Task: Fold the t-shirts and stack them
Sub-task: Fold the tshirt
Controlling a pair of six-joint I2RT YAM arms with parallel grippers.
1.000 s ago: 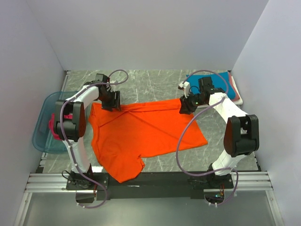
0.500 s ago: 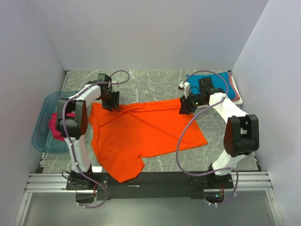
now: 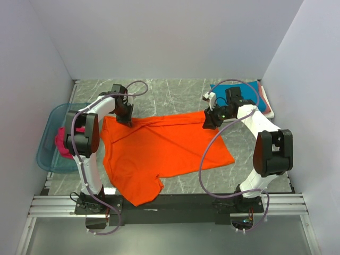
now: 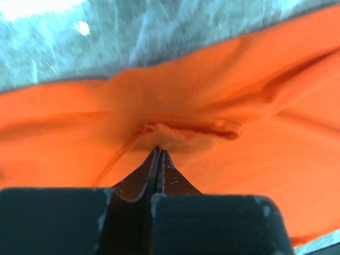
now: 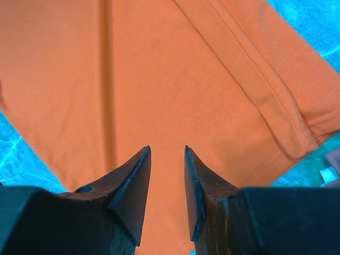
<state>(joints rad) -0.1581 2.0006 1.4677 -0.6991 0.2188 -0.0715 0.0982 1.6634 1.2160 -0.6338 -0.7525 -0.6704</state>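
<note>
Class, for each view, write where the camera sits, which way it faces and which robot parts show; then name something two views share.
Top external: above and behind the bases, facing down at the table; both arms show, left gripper and right gripper at the orange t-shirt.
Left wrist: on that wrist, facing along its shut fingers into puckered orange cloth.
Right wrist: on that wrist, facing down between its parted fingers at flat cloth and hem.
Shared: both wrist views show the orange t-shirt.

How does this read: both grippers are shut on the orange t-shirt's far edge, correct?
Not quite. The left gripper is shut on the orange t-shirt, but the right gripper is open: the right wrist view shows its jaws apart over flat cloth.
</note>
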